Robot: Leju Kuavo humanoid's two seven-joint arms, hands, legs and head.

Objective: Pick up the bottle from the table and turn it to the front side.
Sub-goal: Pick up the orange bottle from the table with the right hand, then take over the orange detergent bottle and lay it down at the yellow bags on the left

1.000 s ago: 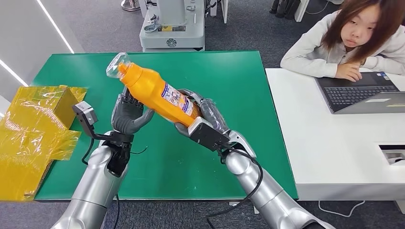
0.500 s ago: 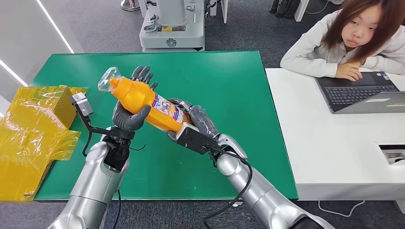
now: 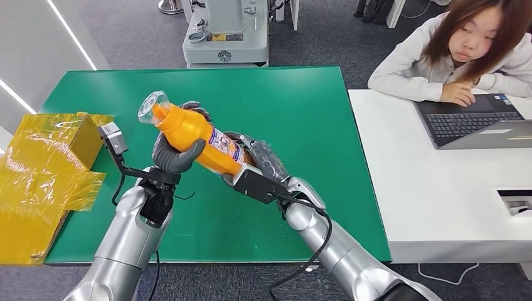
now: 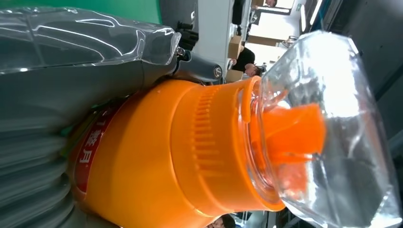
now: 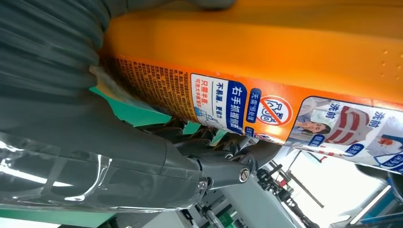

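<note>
An orange bottle [image 3: 197,135] with a clear cap [image 3: 149,105] and a printed label is held tilted above the green table [image 3: 301,113], cap end up and to the left. My right hand [image 3: 260,162] grips its lower end. My left hand [image 3: 177,150] wraps around the upper body just below the cap, thumb in front and fingers behind. The left wrist view shows the orange neck [image 4: 209,142] and clear cap [image 4: 328,128] close up beside my left hand [image 4: 52,142]. In the right wrist view the label [image 5: 266,107] lies against my right hand [image 5: 71,123].
A yellow wrapped box [image 3: 47,163] lies at the table's left edge. A white desk [image 3: 426,188] with a laptop [image 3: 477,122] stands to the right, where a person [image 3: 464,50] sits leaning on it. Grey machinery [image 3: 226,31] stands behind the table.
My left hand rose from beside the bottle and closed around its upper body. The bottle shifted left and slightly lower in my right hand, then came back a little to the right.
</note>
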